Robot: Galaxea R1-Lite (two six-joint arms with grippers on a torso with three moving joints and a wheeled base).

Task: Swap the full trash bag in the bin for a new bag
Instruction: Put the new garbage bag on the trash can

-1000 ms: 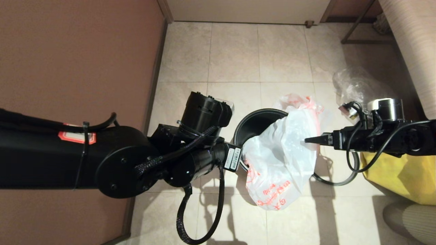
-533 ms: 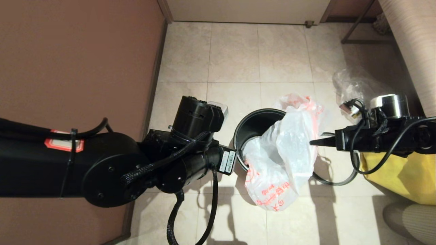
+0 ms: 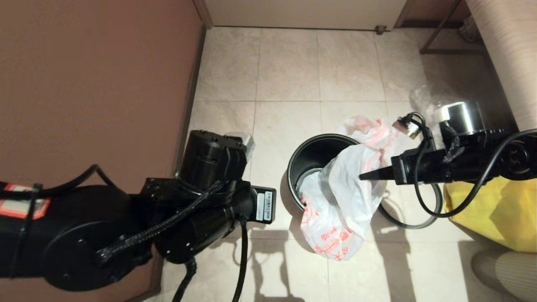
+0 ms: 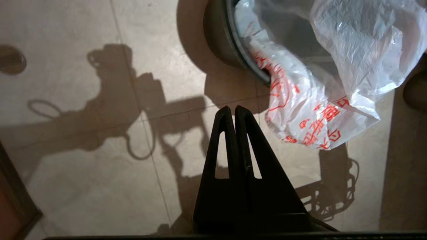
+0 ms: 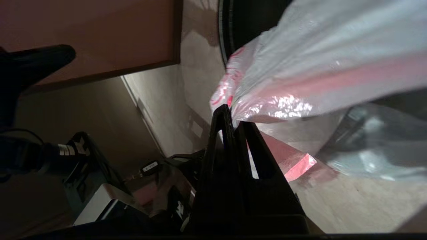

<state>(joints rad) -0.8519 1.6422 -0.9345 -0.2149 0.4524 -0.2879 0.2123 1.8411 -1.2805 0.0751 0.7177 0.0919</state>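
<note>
My right hand (image 3: pixel 361 177) reached in from the right, its two fingers pressed together on a fold of the new bag (image 3: pixel 342 197), which showed in the right wrist view as thin white film pinched at my fingertips (image 5: pixel 230 120). The bag hung limp across the right and near part of the bin (image 3: pixel 312 157), partly inside the black pail and partly spilling over its near rim onto the tiled floor (image 3: pixel 289 75), red print showing on the lowest fold. The bin stood on the floor near the middle, its glossy dark inside open on the left and far side.

My left hand (image 4: pixel 234 111) was closed on nothing, its fingers touching each other, held above the bare floor just near and left of the bin, apart from the bag. In the head view that arm filled the near left along the brown wall (image 3: pixel 92 75).

Right of the bin, a yellow bag (image 3: pixel 499 214) lay under my right arm, and a clear bag (image 3: pixel 423 98) sat farther off.
</note>
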